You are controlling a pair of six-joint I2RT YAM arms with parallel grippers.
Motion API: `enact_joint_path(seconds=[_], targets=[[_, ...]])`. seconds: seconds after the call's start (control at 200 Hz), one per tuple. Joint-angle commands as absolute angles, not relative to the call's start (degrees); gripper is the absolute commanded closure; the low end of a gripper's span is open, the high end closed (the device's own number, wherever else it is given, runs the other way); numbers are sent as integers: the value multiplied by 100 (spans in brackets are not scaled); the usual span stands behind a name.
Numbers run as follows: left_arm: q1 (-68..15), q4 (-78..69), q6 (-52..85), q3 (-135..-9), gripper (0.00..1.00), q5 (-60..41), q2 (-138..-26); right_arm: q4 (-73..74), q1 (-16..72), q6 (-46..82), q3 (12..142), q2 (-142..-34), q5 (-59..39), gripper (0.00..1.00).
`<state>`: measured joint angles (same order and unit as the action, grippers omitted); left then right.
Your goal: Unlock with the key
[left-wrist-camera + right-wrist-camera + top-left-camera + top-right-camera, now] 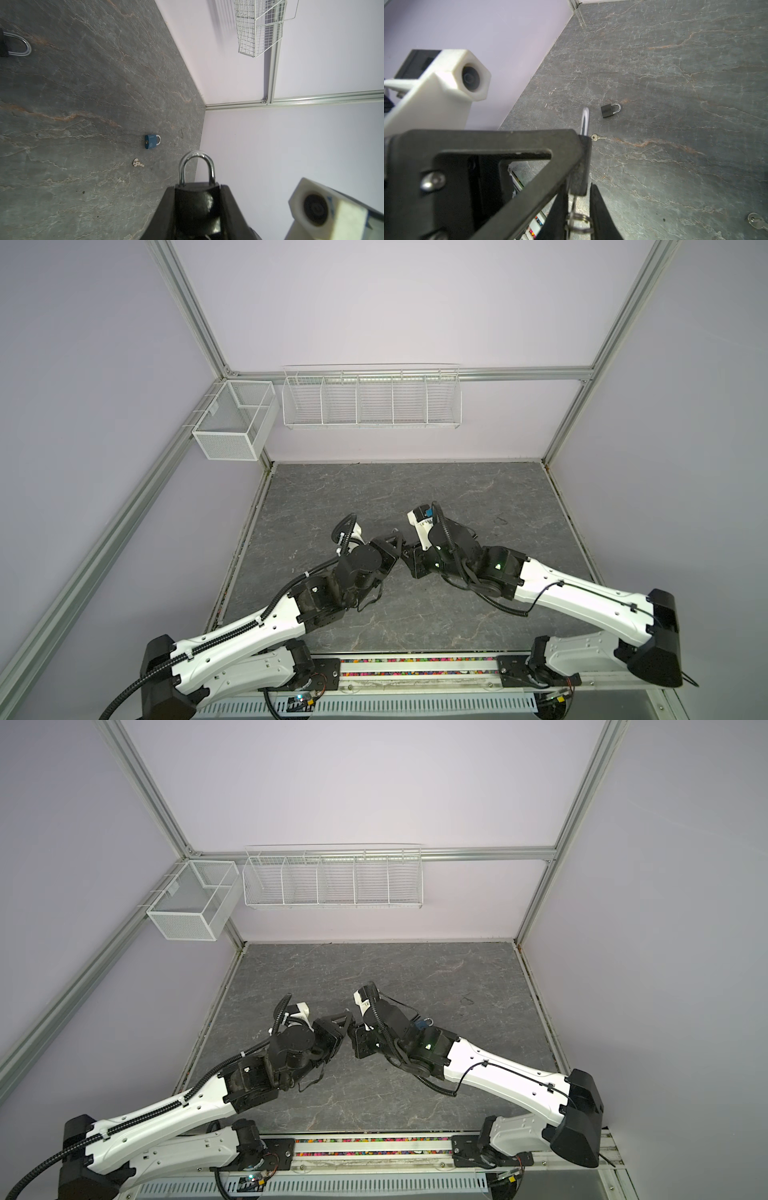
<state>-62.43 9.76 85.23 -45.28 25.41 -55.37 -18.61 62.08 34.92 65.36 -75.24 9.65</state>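
Over the middle of the tabletop, the left end effector was clenched on the body of a black padlock, shackle protruding past its tips. The key sat in the body's end opposite the shackle. Its key ring hung inside the right end effector, which had narrowed around it; a firm grip could not be told. Farther out lay a loose key, then a blue padlock.

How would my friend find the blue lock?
On the grey stone table, near the lilac wall, lies the blue padlock, a small silver key beside it. Only it is blue: the padlock in the left fingers and the other on the table are black.
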Motion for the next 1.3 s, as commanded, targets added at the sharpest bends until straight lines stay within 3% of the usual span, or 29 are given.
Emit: enact_joint_path(seconds=[0.0, 0.26, 1.299], targets=[[-6275, 926, 8596, -4542, 100, 2575, -5450, -1688, 6221, 3423, 6662, -7504, 1078, 84], [-6271, 854, 8640, -4510, 100, 2549, -5466, -1506, 6208, 3490, 6609, -7392, 831, 93], [-6272, 70, 8623, -3665, 100, 2264, -4974, 34, 5784, 3981, 6083, -6780, -1409, 93]])
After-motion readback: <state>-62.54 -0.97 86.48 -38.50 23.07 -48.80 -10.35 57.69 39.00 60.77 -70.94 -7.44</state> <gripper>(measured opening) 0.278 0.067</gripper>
